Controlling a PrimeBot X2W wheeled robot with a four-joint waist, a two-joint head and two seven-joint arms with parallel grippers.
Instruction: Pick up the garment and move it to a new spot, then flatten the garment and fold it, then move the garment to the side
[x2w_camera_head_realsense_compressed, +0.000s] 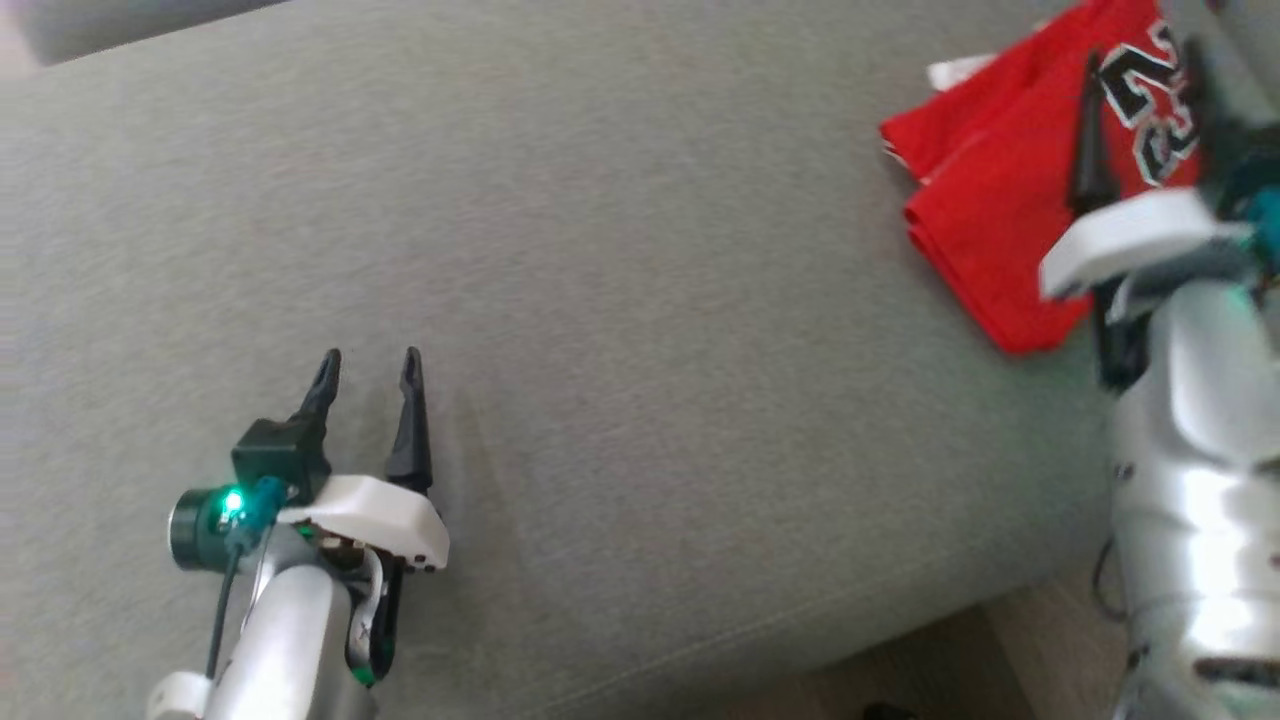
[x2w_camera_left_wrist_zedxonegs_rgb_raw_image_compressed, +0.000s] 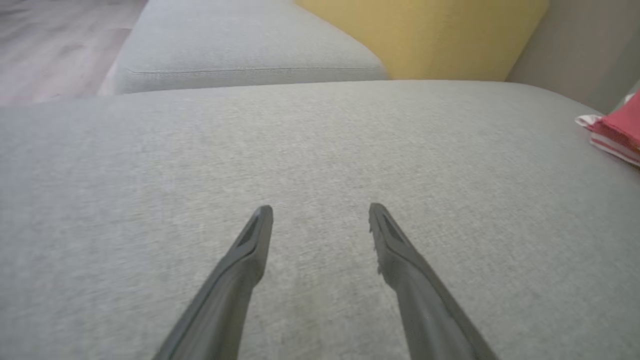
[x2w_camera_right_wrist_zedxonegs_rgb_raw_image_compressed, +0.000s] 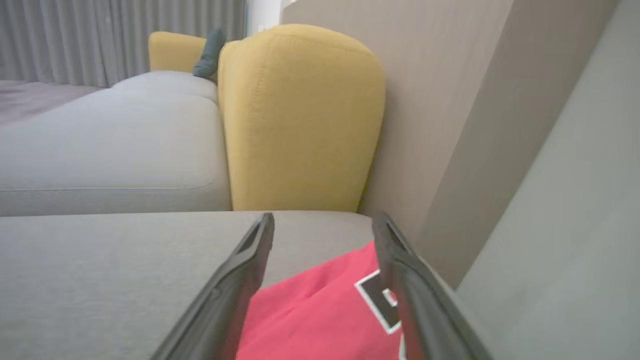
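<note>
Head view: a wide grey sofa cushion (x2w_camera_head_realsense_compressed: 640, 300) of fine woven cloth is lying flat across the frame, with a faint seam running along its front edge and a strip of pale wooden floor (x2w_camera_head_realsense_compressed: 1020, 650) showing at five o'clock. The left gripper (x2w_camera_head_realsense_compressed: 370, 365) is hovering at about seven o'clock, its two long dark tapered fingers standing spread apart with nothing between them. A folded red jersey (x2w_camera_head_realsense_compressed: 1000, 210), smooth and slightly glossy, with a black white-edged number on it, is resting on the cushion at two o'clock, its layered edges stacked on the side facing nine o'clock. The right gripper (x2w_camera_head_realsense_compressed: 1145, 90) is hanging over the jersey, blurred, its fingers parted and holding nothing.

Left wrist view: the left gripper (x2w_camera_left_wrist_zedxonegs_rgb_raw_image_compressed: 320, 215) is pointing toward twelve o'clock over bare grey weave, jaws wide. A second rounded grey cushion (x2w_camera_left_wrist_zedxonegs_rgb_raw_image_compressed: 240, 45) is sitting beyond at eleven o'clock, a mustard-yellow upholstered backrest (x2w_camera_left_wrist_zedxonegs_rgb_raw_image_compressed: 425, 35) at one o'clock. The red jersey (x2w_camera_left_wrist_zedxonegs_rgb_raw_image_compressed: 620, 130) is peeking in at three o'clock, showing white trim along its folds.

Right wrist view: the right gripper (x2w_camera_right_wrist_zedxonegs_rgb_raw_image_compressed: 322, 222) is reaching out with its fingers splayed, straddling the red jersey (x2w_camera_right_wrist_zedxonegs_rgb_raw_image_compressed: 310, 315) lying at six o'clock, without pinching it. The plump yellow backrest (x2w_camera_right_wrist_zedxonegs_rgb_raw_image_compressed: 300, 120) is standing at twelve o'clock against a smooth beige wall (x2w_camera_right_wrist_zedxonegs_rgb_raw_image_compressed: 440, 100), and pleated grey curtains (x2w_camera_right_wrist_zedxonegs_rgb_raw_image_compressed: 100, 40) are hanging at ten o'clock.
</note>
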